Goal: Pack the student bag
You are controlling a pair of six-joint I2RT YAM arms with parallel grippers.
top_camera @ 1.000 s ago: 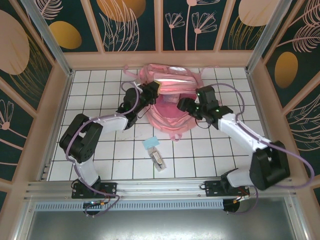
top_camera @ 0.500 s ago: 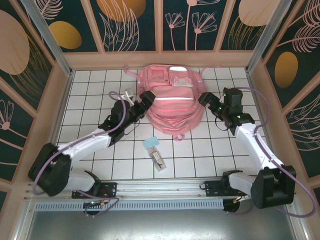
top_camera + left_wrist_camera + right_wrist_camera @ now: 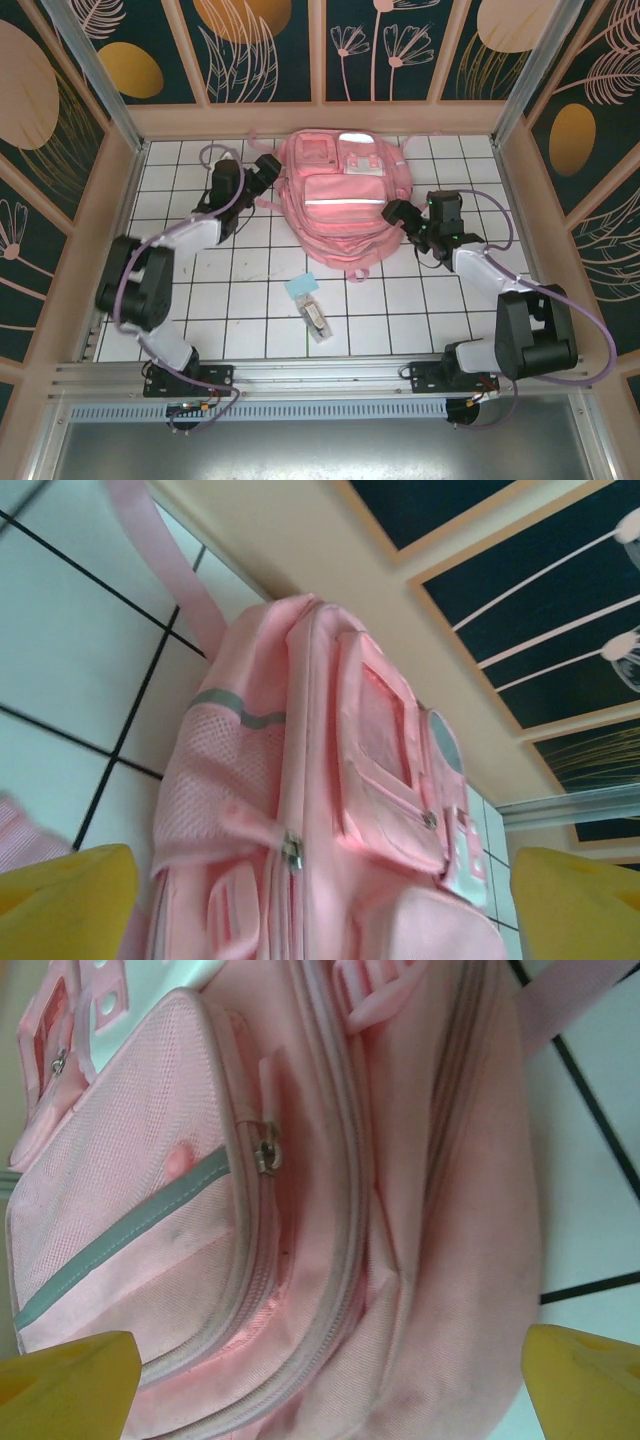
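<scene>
The student bag [image 3: 345,195] is a large pink backpack lying flat, front side up, at the back middle of the tiled table. My left gripper [image 3: 268,168] stands open by the bag's upper left side, apart from it. In the left wrist view its yellow fingertips [image 3: 62,900] frame the bag's side zipper pull [image 3: 291,852] and mesh pocket [image 3: 215,770]. My right gripper [image 3: 392,212] is open at the bag's right edge. The right wrist view looks close at the bag [image 3: 330,1210], with a yellow fingertip [image 3: 66,1375] at each lower corner and a zipper pull [image 3: 266,1150] ahead.
A small light-blue item [image 3: 301,288] and a slim object [image 3: 318,321] lie on the tiles in front of the bag. A pink strap [image 3: 165,565] trails from the bag toward the back wall [image 3: 320,118]. Side walls enclose the table.
Both grippers have opened and let go of the bag, which now lies flat. The left arm swung left; the right gripper pulled away, then came back to the bag's right edge.
</scene>
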